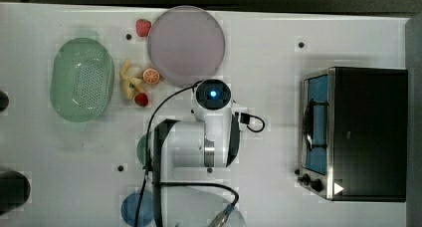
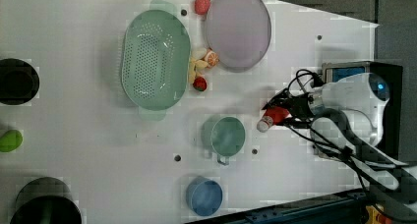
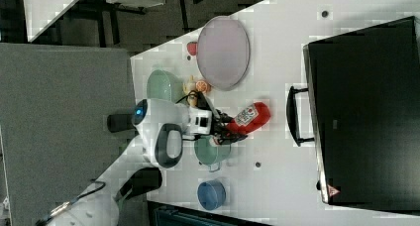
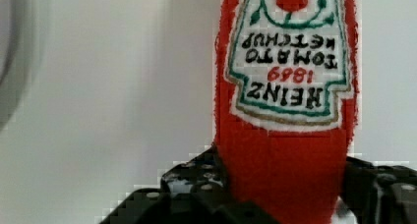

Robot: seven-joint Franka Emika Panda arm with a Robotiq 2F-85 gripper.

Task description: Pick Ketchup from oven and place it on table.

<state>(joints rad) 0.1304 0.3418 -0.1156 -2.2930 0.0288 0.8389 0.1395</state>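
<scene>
Above the table (image 3: 277,137), clear of the oven (image 3: 366,112), the gripper (image 3: 224,128) clamps the Ketchup (image 3: 252,116) by its cap end. Lower slowly until the bottle lies supported, then release. The wrist view confirms the jaws on the bottle; the left view adds its base beside the green cup (image 2: 223,135).

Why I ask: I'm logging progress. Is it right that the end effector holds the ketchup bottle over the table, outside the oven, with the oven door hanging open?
One detail is wrong: the door. In the right view the oven has its door shut, handle against the front. The rest stands: the end effector grips the ketchup bottle above the table, outside the oven.
</scene>
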